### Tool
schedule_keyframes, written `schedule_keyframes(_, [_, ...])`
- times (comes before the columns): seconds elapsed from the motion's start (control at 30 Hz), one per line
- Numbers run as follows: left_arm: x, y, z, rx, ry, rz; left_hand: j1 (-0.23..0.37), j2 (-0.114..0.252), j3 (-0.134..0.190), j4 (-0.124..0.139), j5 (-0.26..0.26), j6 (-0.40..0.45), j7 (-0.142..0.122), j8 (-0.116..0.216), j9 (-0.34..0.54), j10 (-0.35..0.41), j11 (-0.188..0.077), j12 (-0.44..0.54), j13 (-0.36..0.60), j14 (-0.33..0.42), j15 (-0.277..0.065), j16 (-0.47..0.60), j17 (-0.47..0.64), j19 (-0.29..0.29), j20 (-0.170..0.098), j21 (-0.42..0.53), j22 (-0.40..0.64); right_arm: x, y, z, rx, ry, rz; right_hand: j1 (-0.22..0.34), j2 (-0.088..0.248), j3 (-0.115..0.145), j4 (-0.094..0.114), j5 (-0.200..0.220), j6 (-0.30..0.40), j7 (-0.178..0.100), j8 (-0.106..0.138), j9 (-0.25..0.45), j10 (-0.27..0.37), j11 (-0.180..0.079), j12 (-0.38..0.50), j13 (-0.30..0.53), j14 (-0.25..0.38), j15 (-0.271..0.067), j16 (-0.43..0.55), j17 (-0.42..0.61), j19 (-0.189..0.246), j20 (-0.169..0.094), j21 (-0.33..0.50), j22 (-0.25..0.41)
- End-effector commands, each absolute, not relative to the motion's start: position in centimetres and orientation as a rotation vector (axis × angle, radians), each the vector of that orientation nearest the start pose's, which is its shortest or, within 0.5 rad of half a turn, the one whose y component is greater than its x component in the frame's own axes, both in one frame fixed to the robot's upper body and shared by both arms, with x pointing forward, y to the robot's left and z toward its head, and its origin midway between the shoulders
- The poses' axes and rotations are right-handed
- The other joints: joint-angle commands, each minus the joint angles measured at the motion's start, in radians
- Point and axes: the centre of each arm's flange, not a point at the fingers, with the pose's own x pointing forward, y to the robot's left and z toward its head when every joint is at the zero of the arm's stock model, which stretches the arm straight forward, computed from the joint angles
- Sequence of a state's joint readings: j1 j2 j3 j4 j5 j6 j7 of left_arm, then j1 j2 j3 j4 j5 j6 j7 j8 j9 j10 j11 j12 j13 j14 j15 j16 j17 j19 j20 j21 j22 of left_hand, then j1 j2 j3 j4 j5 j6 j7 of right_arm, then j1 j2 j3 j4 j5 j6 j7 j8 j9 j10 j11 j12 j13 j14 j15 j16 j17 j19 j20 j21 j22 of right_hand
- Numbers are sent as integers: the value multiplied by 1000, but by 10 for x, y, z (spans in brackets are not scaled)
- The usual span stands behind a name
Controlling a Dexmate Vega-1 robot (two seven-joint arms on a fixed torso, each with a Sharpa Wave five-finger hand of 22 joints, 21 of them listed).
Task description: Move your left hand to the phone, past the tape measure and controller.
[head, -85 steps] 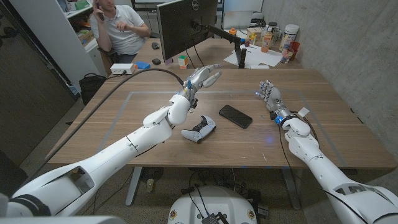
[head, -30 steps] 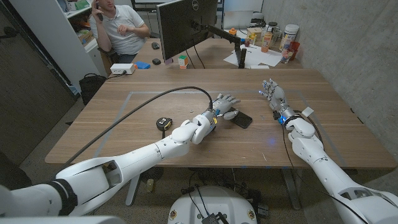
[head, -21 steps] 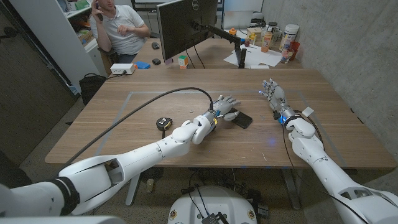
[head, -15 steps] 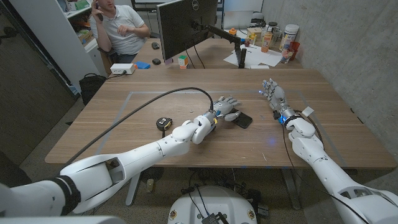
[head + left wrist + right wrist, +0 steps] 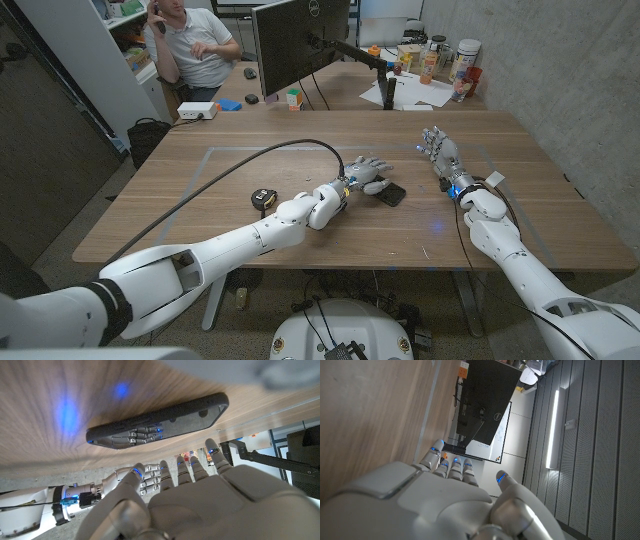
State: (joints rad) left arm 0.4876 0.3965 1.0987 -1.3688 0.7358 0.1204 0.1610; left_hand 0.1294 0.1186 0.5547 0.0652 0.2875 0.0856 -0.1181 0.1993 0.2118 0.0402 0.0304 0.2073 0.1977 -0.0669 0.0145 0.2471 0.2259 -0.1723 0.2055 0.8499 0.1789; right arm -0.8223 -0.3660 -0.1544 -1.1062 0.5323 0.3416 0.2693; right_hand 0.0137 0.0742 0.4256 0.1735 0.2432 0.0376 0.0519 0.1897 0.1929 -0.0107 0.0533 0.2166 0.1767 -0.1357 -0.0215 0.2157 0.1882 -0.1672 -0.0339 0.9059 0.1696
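Left hand: we see our left hand (image 5: 368,172) stretched out over the middle of the bench (image 5: 200,215), fingers spread and holding nothing; from the head view it sits at the far-left end of the phone, and we cannot tell whether it touches it.
Phone: the black phone (image 5: 388,191) lies flat on the bench by the left hand's thumb; in the left wrist view the phone (image 5: 157,421) lies across the wood higher in the picture than the fingertips (image 5: 212,446), with a gap between them.
Tape measure: the small black and yellow tape measure (image 5: 264,198) sits on the bench beside the left forearm, well behind the hand.
Right hand: our right hand (image 5: 438,150) stands on its edge at the right side of the bench, fingers apart and holding nothing, well apart from the phone.
Background: a monitor (image 5: 298,42) stands on a desk behind the bench, and a person (image 5: 190,42) sits beyond it.
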Motion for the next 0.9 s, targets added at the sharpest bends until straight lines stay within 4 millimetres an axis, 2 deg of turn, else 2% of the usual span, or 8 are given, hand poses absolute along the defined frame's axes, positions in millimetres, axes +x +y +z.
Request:
schedule_keyframes(0.03, [631, -8, -51, 1543, -872, -281, -13, 9, 3, 8, -3, -8, 1, 5, 5, -7, 2, 4, 6, -7, -1, 0, 5, -9, 4, -5, 5, 667, -327, -41, 52, -622, 226, 1, 110, -4, 0, 5, 8, 0, 1, 2, 4, 8, 0, 3, 1, 6, 3, 2, -48, -34, -2, 4])
schedule_keyframes(0.9, [628, -14, -50, 1537, -883, -306, -23, 14, -5, 20, -1, -6, 5, 8, 5, -7, 2, 6, 6, -7, -4, 2, 9, -4, 4, -11, 5, 670, -330, -43, 57, -616, 225, 0, 110, -8, 0, 6, 8, 0, 0, 2, 5, 8, -2, 3, 1, 8, 2, 3, -48, -31, -9, 4])
